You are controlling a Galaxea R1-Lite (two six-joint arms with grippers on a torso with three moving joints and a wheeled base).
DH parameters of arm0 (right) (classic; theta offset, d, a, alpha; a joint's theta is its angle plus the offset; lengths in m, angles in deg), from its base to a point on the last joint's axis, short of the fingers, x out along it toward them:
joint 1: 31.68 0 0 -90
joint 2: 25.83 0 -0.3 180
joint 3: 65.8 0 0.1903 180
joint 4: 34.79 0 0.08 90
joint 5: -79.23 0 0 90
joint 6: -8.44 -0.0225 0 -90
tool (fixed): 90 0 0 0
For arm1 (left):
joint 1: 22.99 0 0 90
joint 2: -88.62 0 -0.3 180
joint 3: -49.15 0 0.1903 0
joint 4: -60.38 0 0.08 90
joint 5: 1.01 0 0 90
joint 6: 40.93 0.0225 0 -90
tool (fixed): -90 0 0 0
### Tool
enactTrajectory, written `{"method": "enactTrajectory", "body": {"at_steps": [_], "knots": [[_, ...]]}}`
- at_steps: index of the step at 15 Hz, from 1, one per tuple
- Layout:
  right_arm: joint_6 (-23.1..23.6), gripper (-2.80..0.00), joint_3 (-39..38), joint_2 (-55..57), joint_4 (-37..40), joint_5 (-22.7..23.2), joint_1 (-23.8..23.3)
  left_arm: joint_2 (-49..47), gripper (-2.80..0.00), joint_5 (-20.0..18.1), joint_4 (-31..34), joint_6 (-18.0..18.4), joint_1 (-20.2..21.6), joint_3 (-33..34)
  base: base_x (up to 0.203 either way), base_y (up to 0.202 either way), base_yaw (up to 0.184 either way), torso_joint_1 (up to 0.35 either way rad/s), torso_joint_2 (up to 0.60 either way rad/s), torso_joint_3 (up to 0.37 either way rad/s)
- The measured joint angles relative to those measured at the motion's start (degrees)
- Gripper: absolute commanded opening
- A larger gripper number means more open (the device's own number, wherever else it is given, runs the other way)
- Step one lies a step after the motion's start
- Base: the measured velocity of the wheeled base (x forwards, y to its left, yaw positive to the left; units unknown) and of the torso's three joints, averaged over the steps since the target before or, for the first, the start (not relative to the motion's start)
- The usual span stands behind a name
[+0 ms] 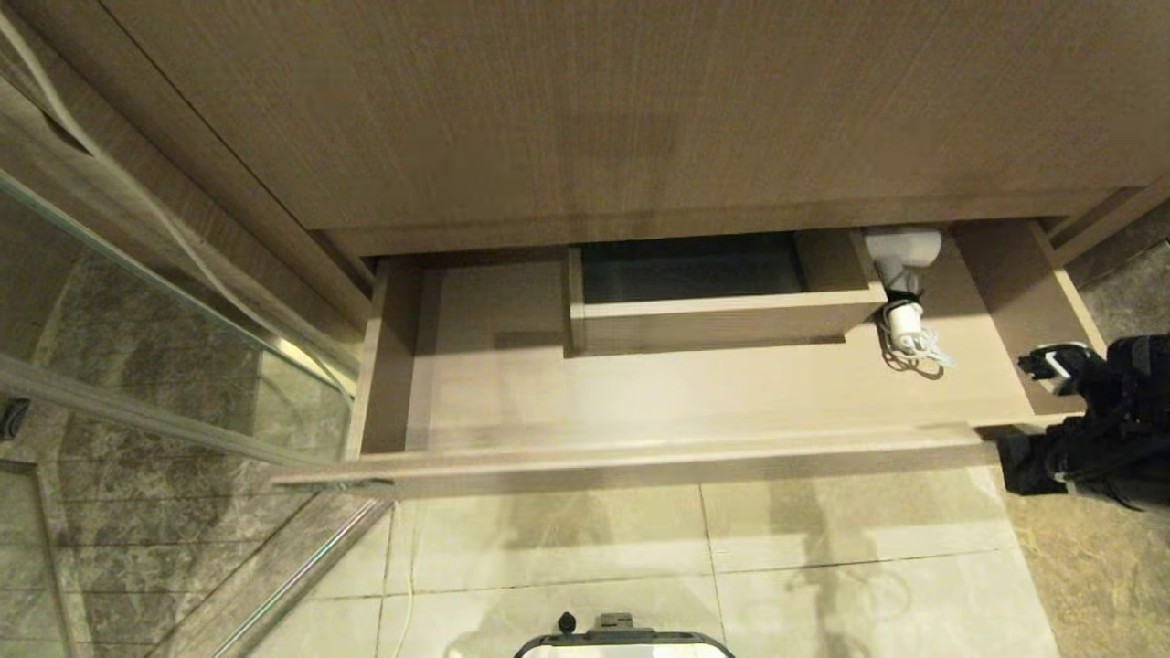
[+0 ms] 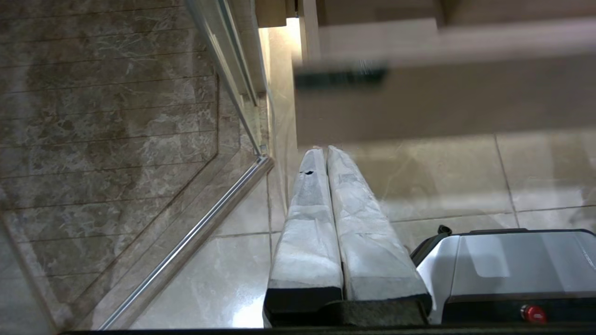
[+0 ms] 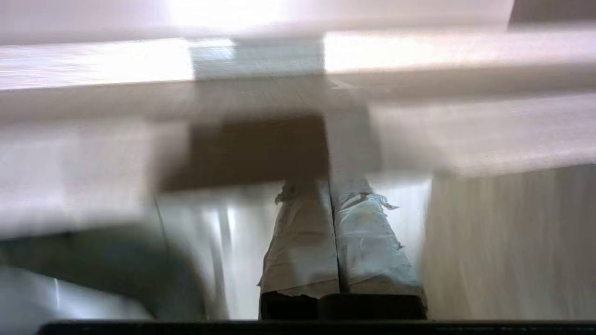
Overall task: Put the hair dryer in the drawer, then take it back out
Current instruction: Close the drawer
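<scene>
The drawer stands pulled out, its light wood floor wrapping round a dark central cutout. The white hair dryer lies inside at the back right, handle toward the front, with its coiled cord beside it. My right gripper hovers by the drawer's right side wall, to the right of the dryer and apart from it. In the right wrist view its taped fingers are pressed together with nothing between them; the right gripper faces blurred wood. My left gripper is shut and empty, parked low below the drawer front.
A glass shower door with a metal rail runs close to the drawer's left end. A tall wood panel hangs over the drawer's rear. Glossy floor tiles lie before it, with my base at the near edge.
</scene>
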Motion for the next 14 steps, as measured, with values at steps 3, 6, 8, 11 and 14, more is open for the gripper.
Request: {"method": "enactTrajectory", "body": {"at_steps": [3,6,8,11,14], "knots": [[-2.4,-2.8,2.0,0.4,-9.9,2.5,0.0,0.0,-2.8,0.0,0.0,0.0,0.0,0.0,0.0,0.0,0.0,0.0,0.0,0.0],[-2.3,-2.8,5.1,0.8,-11.4,2.8,0.0,0.0,-2.8,0.0,0.0,0.0,0.0,0.0,0.0,0.0,0.0,0.0,0.0,0.0],[-2.3,-2.8,5.0,-0.7,-9.9,2.9,-0.1,0.0,-2.8,0.0,0.0,0.0,0.0,0.0,0.0,0.0,0.0,0.0,0.0,0.0],[-2.1,-2.8,2.0,-6.5,-3.5,2.8,-0.1,0.0,-2.8,0.0,0.0,0.0,0.0,0.0,0.0,0.0,0.0,0.0,0.0,0.0],[-2.1,-2.8,-2.2,-14.4,1.6,2.4,0.0,0.0,-2.8,0.0,0.0,0.0,0.0,0.0,0.0,0.0,0.0,0.0,0.0,0.0]]}}
